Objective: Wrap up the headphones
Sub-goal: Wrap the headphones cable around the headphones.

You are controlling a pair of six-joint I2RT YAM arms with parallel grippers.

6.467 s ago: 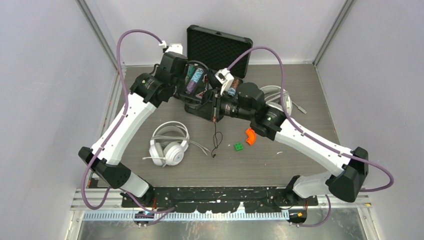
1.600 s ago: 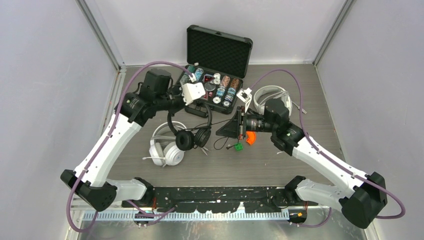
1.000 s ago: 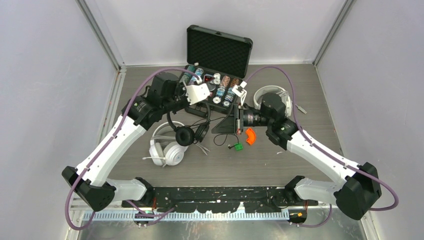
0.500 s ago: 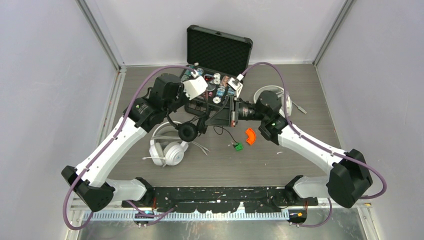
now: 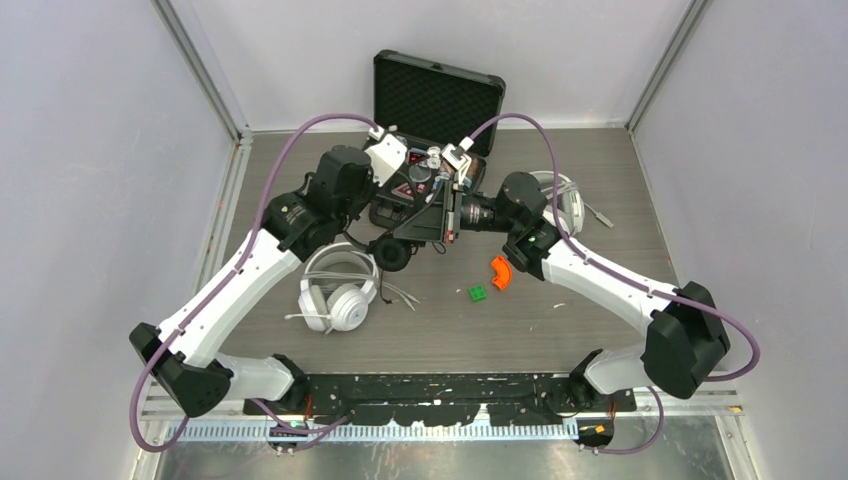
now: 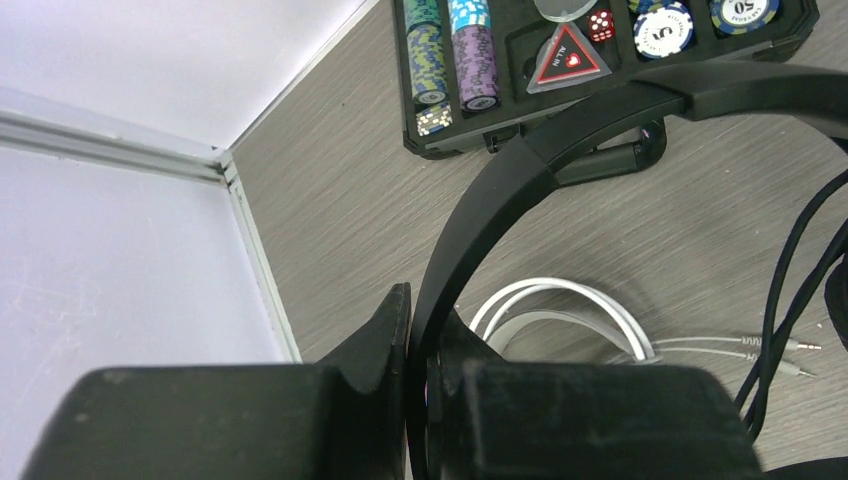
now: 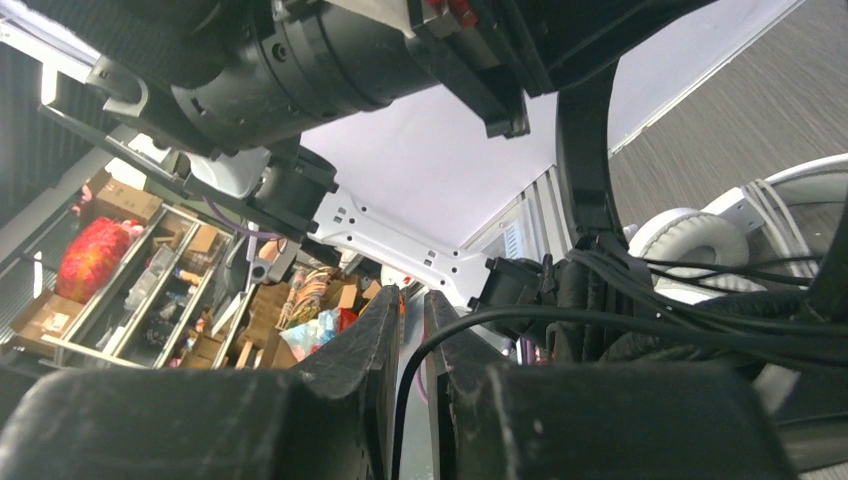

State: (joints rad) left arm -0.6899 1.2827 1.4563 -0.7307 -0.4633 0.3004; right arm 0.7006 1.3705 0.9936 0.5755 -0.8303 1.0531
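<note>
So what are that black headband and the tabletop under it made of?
The black headband looks like matte moulded plastic: smooth, even, with a soft sheen along its edge; a rubbery coating can't be ruled out. The tabletop looks like grey wood-grain laminate, streaked but flat and dull; real wood seems less likely.

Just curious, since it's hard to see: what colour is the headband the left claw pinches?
Black. The headband shows best in the left wrist view.
</note>
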